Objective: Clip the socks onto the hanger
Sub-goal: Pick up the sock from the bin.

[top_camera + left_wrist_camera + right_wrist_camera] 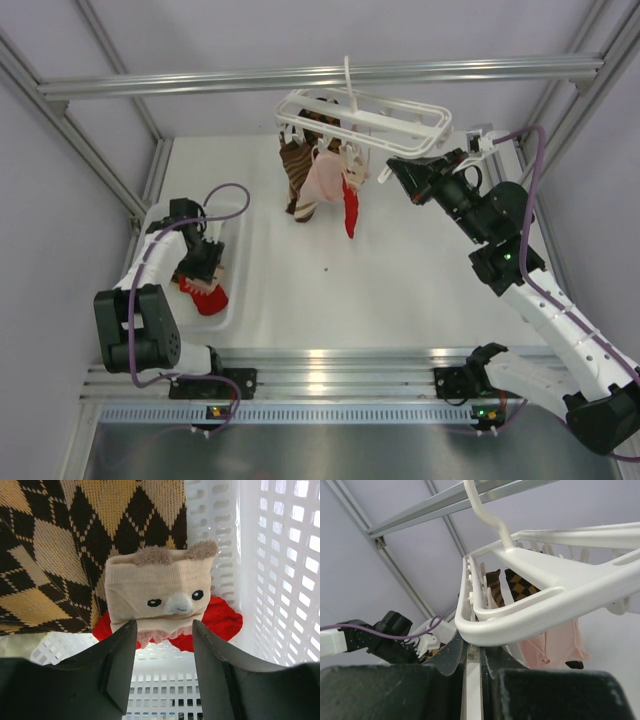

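Overhead, the hanger (560, 590) lies crosswise — red sock (350, 215) dangling down.

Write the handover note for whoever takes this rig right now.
Left gripper: jaws open, low over the white basket, facing the bear-face sock.
Right gripper: jaws shut on a white part of the hanger, which hangs from the rail.
Done: brown argyle sock, pale pink sock and red sock hang clipped.
To do: red bear-face sock and second argyle sock, both in the basket.
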